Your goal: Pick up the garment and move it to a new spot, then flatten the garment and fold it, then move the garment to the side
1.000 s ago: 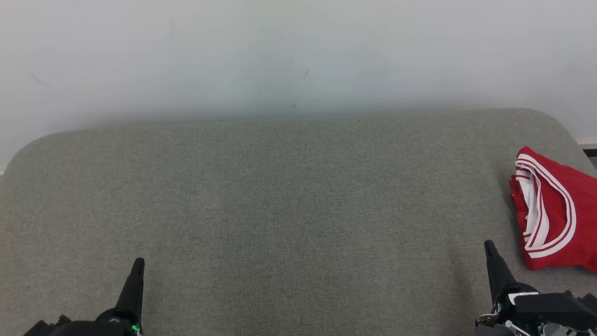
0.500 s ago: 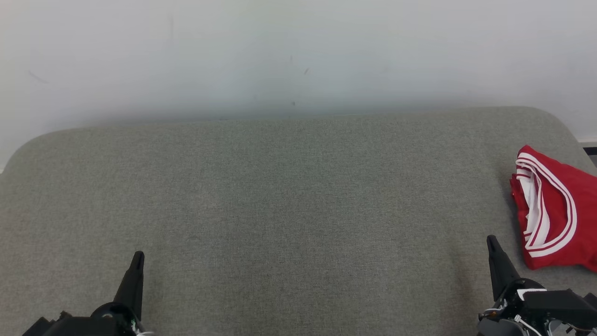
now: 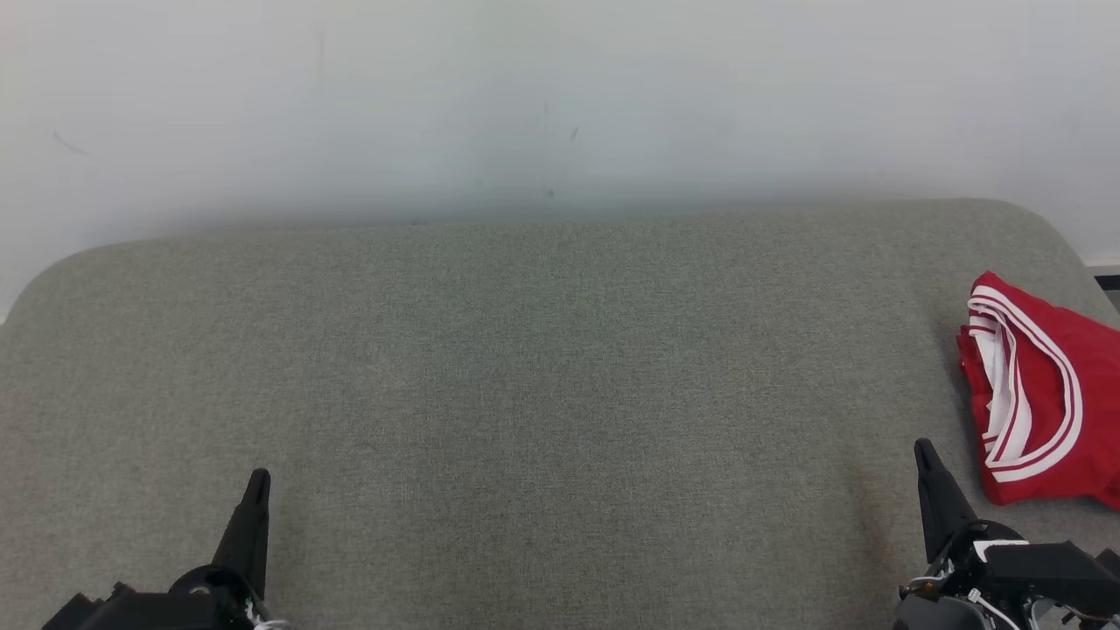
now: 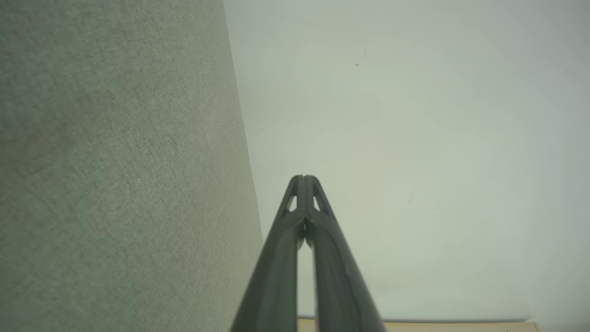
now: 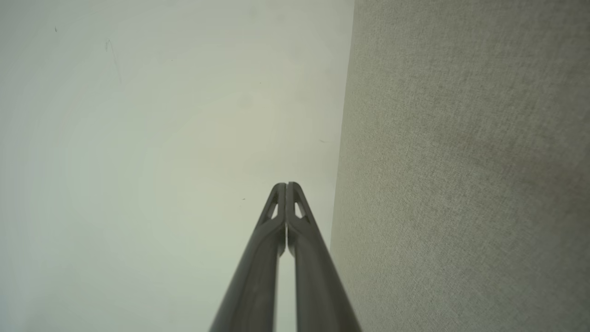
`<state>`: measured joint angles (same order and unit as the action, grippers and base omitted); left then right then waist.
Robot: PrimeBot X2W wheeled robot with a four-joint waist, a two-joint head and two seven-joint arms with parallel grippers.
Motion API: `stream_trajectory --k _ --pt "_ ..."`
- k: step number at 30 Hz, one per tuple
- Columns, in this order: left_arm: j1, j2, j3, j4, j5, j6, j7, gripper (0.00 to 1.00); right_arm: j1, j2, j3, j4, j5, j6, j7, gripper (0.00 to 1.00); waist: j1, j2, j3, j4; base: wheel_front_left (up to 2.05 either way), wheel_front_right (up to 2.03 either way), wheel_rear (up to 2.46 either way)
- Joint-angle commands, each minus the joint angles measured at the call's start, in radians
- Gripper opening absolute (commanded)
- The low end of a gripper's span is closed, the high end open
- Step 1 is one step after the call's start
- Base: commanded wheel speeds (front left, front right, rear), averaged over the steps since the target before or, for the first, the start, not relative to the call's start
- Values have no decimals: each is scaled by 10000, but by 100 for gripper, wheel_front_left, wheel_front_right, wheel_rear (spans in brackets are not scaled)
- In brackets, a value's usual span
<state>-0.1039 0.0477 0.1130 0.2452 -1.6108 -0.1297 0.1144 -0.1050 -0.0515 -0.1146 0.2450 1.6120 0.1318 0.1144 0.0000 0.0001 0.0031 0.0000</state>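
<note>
The garment [image 3: 1046, 394] is red with white stripes and lies folded at the far right edge of the grey fabric surface [image 3: 542, 394], partly cut off by the head view's right side. My right gripper [image 3: 921, 448] rests at the lower right, just left of the garment and apart from it, fingers shut with nothing between them [image 5: 286, 186]. At the lower left my left gripper [image 3: 258, 477] is also shut and holds nothing [image 4: 304, 178], far from the garment.
A pale wall [image 3: 560, 105] rises behind the grey surface, whose back corners are rounded. Both wrist views look along the surface toward that wall [image 4: 415, 138]. A dark strip [image 3: 1107, 284] shows at the right beyond the surface edge.
The head view has shifted slightly, so everything sits a little higher. Both grippers have risen very slightly. The garment lies as before.
</note>
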Motion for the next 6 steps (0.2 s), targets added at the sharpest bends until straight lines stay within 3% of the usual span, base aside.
stream_trajectory --k 1,6 --pt "-115 48 27 22 -41 -33 30 0 -73 24 -19 -21 16 -21 30 0 0 -1 -1 0 0 0 0" --pt "-114 48 26 22 -41 -32 29 0 -72 24 -18 -21 16 -21 30 0 0 -1 -1 0 0 0 0"
